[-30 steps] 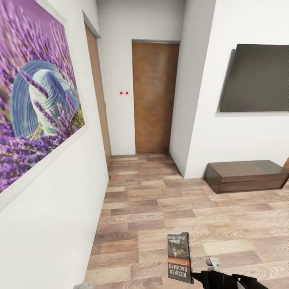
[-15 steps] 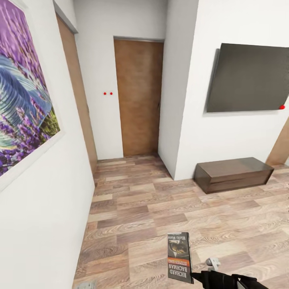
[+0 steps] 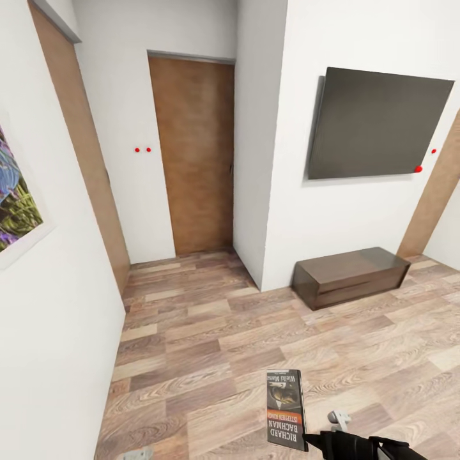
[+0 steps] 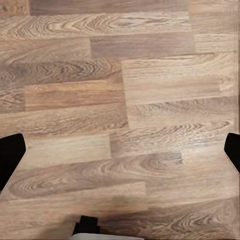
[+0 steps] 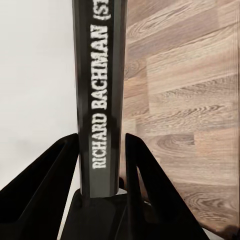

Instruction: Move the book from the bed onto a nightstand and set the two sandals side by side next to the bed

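Book point(image 3: 285, 410) clamped in right gripper point(image 5: 102, 165), arm cut off

"RICHARD BACHMAN" on the book point(image 5: 100, 95)

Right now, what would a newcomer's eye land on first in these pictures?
First, the book, held upright low in the head view by the right pincer, whose fingers clamp its spine reading "RICHARD BACHMAN". Next, the black wall screen on the white wall to the right, with the long low dark cabinet on the floor beneath it. A brown wooden door closes the short hallway ahead.
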You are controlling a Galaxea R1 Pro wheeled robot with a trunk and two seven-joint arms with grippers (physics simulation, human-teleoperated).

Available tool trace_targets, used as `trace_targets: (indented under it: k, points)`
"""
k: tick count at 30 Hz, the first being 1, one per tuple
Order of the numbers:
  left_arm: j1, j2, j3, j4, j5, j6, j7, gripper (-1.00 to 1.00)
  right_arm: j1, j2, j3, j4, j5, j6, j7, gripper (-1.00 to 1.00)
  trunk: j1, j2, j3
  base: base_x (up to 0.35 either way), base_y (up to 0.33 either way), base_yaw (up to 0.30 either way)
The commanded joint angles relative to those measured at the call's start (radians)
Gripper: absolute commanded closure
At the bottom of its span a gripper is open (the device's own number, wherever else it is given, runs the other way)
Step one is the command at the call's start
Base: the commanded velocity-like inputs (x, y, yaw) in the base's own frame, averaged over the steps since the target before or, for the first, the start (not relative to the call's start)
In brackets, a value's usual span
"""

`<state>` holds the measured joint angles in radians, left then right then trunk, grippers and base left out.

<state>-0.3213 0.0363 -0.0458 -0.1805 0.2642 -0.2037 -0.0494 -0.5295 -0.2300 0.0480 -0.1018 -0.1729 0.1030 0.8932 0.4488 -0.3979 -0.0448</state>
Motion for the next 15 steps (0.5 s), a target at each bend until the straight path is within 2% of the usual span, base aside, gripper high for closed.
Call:
trace_targets:
  k: [1,8,15]
  points:
    - [-0.001,0.001,-0.005,0.001,0.01,-0.003,-0.004,-1.0,-0.001,0.0,0.001,-0.001,-0.013,0.011,0.003,1.0,0.001,-0.002,-0.002,0.318,0.0,-0.205]
    - [-0.001,0.001,-0.005,0.001,0.01,-0.003,-0.004,-1.0,-0.001,0.0,0.001,-0.001,-0.013,0.011,0.003,1.0,0.001,-0.002,-0.002,0.318,-0.007,-0.206]
    - [-0.001,0.001,-0.005,0.001,0.01,-0.003,-0.004,-1.0,-0.001,0.0,0.001,-0.001,-0.013,0.011,0.003,1.0,0.001,-0.002,-0.002,0.315,-0.079,-0.207]
